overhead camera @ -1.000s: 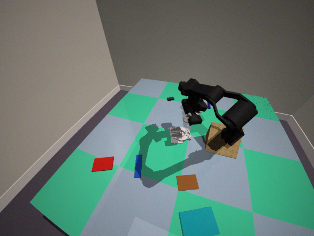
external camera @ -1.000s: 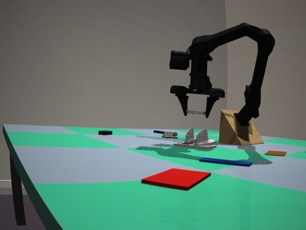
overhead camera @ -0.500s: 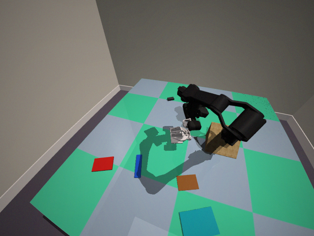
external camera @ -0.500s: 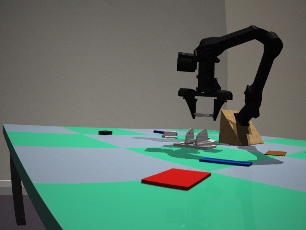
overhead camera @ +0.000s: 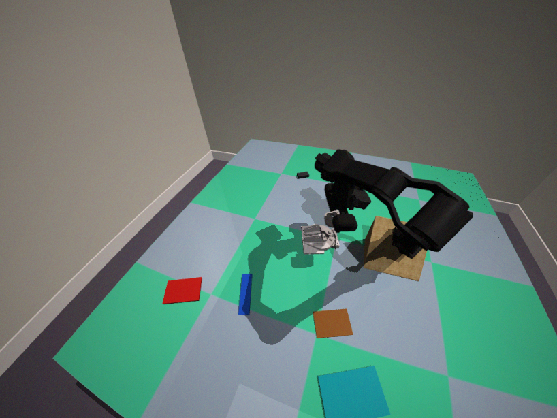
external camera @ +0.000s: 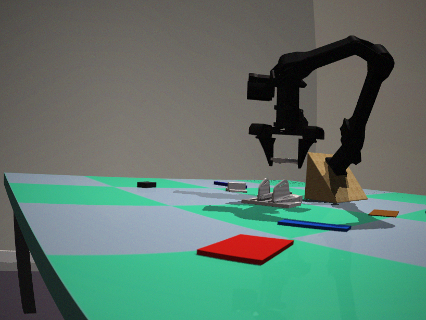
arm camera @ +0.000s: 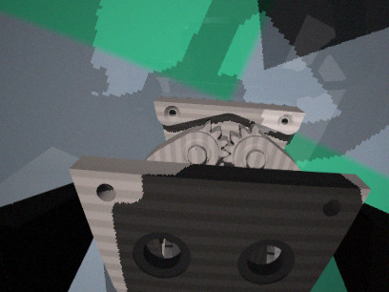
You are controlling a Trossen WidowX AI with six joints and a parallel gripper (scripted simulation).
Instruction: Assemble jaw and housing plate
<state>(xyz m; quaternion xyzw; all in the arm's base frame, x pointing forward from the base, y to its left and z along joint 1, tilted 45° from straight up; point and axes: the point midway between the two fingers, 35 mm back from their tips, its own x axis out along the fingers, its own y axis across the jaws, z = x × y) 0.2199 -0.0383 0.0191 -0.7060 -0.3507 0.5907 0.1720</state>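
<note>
Left of the tan wooden wedge point(overhead camera: 395, 265) point(external camera: 320, 185) that carries the arm, the grey base assembly point(overhead camera: 314, 240) point(external camera: 271, 202) point(arm camera: 229, 107) rests on the table, and both grey toothed jaws point(arm camera: 181, 150) point(arm camera: 274, 155) look seated on their pins with teeth meeting, so that part seems done. Nearer the wedge in the top view, raised above the assembly, the black parallel-jaw gripper point(external camera: 285, 161) stands spread wide, its fingers clamped on the ends of the flat grey housing plate point(overhead camera: 331, 217) point(external camera: 285, 160) point(arm camera: 219, 215) with two large round holes; lining up, lowering it level onto the stubs, releasing and withdrawing remain.
</note>
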